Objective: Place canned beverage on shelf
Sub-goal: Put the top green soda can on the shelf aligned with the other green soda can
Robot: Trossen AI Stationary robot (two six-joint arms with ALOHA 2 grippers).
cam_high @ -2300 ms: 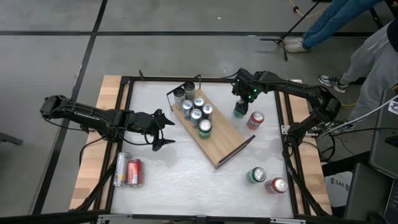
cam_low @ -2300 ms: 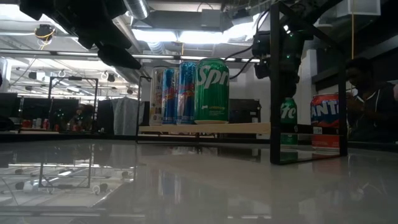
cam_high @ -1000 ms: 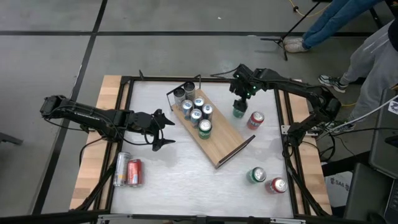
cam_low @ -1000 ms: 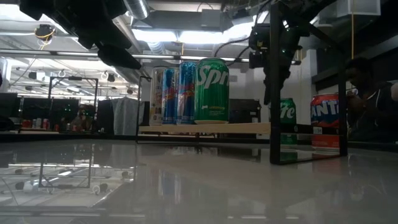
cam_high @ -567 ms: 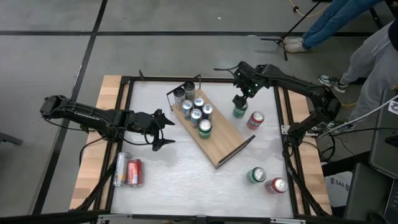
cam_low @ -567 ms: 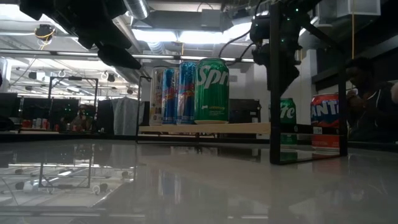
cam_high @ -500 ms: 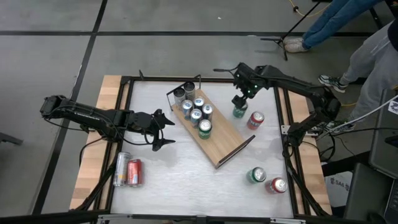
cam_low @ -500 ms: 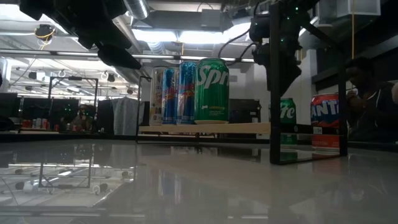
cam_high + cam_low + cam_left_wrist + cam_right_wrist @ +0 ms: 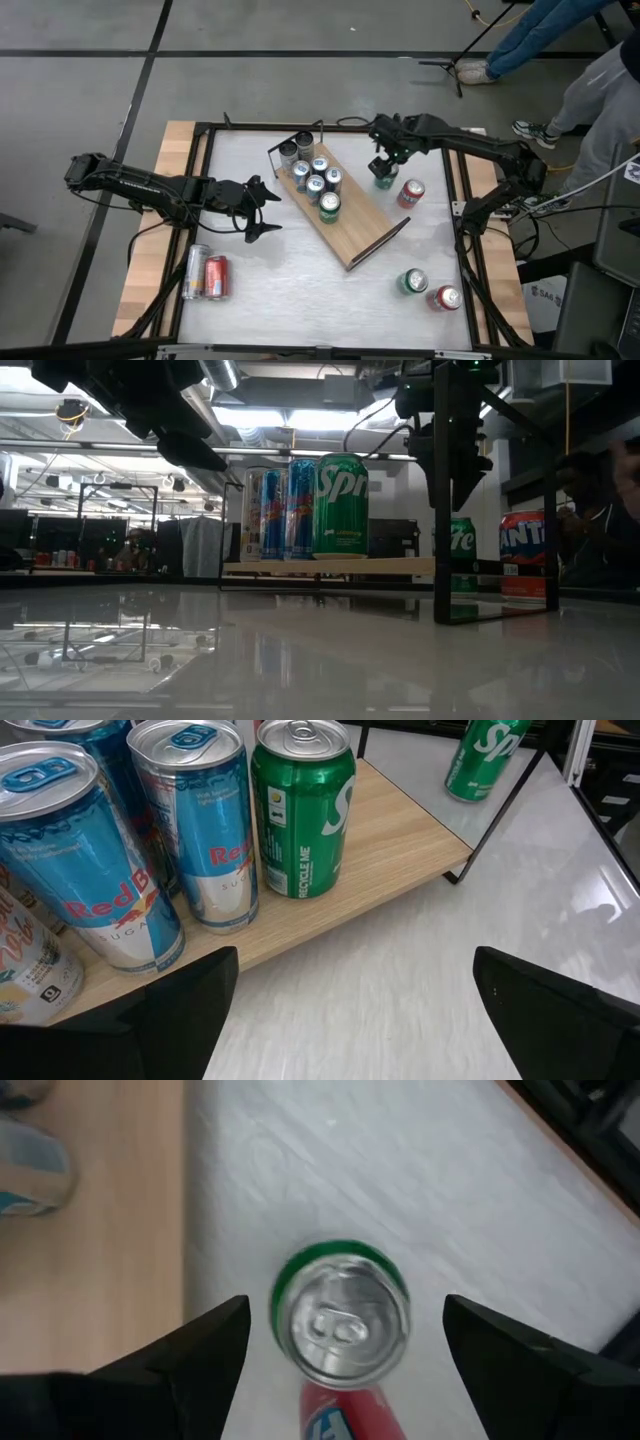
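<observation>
The shelf (image 9: 352,222) is a light wooden board with black end rails, lying slantwise mid-table. Several cans (image 9: 316,180) stand on its far end, among them a green one (image 9: 300,805) and blue ones (image 9: 200,830). A green can (image 9: 340,1320) (image 9: 385,181) stands upright on the table just right of the shelf. My right gripper (image 9: 345,1355) hangs open above this can, pointing down, with a finger out on either side of the can's top and clear of it (image 9: 452,485). My left gripper (image 9: 268,208) waits open left of the shelf, above the table.
A red can (image 9: 410,193) stands beside the green one. A green can (image 9: 411,282) and a red can (image 9: 445,297) are at the near right. A silver can (image 9: 195,270) and a red can (image 9: 216,277) lie at the near left. People stand beyond the far right corner.
My right gripper has risen higher above the green can and has rolled about its own pointing line, so its fingers now stand turned over the can's top. The can has stayed upright in its place on the table.
</observation>
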